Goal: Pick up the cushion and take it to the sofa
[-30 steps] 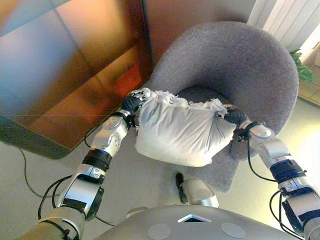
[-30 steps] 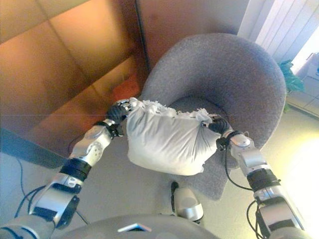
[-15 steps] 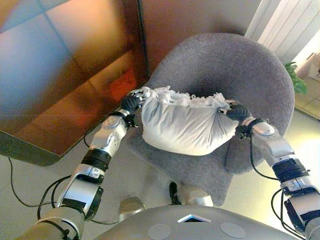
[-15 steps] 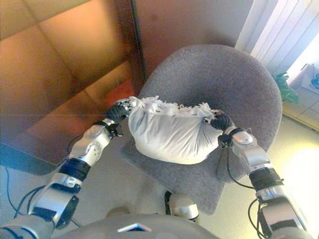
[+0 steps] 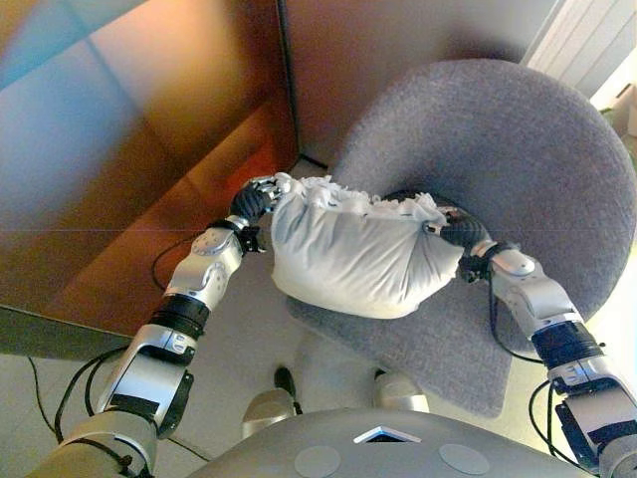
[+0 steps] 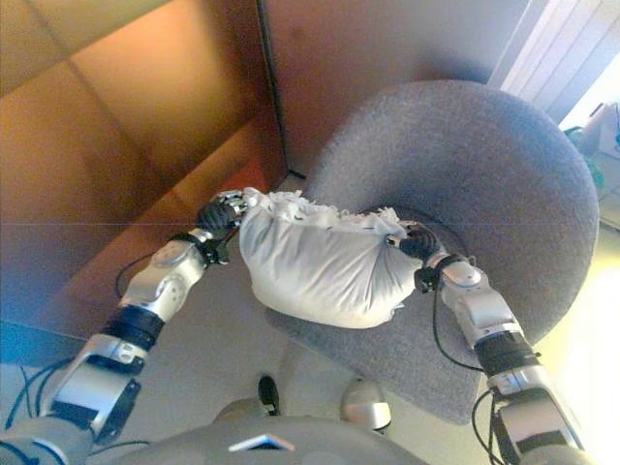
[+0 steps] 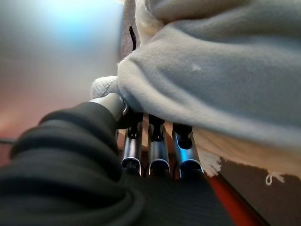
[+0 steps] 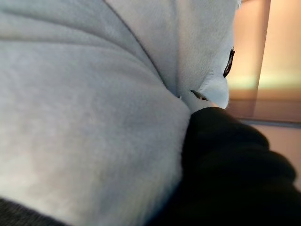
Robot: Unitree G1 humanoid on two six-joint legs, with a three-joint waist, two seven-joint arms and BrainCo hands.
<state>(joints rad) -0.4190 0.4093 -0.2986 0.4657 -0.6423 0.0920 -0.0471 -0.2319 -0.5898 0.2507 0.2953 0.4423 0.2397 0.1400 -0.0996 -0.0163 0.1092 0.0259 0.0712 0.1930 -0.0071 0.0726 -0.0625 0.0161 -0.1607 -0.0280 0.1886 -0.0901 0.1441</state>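
Note:
A white cushion (image 5: 358, 249) with a frayed fringe along its top hangs between my two hands, over the front left part of the seat of a round grey armchair (image 5: 498, 129). My left hand (image 5: 251, 204) grips the cushion's left corner. In the left wrist view its fingers (image 7: 155, 150) run under the cushion (image 7: 225, 70) and the thumb presses on the fabric. My right hand (image 5: 463, 235) is curled on the right corner, where the cloth bunches. The right wrist view shows little but cushion (image 8: 84, 94) and the hand's dark cover (image 8: 235, 169).
A tall orange-brown panelled wall (image 5: 129, 149) stands close on the left and meets a second brown panel (image 5: 398, 40) behind the chair. White vertical blinds (image 6: 567, 48) show at the top right. Pale floor (image 5: 249, 329) lies below the cushion.
The view has shifted; the armchair now sits further right and nearer. The cushion stays gripped by both hands, over the seat's front.

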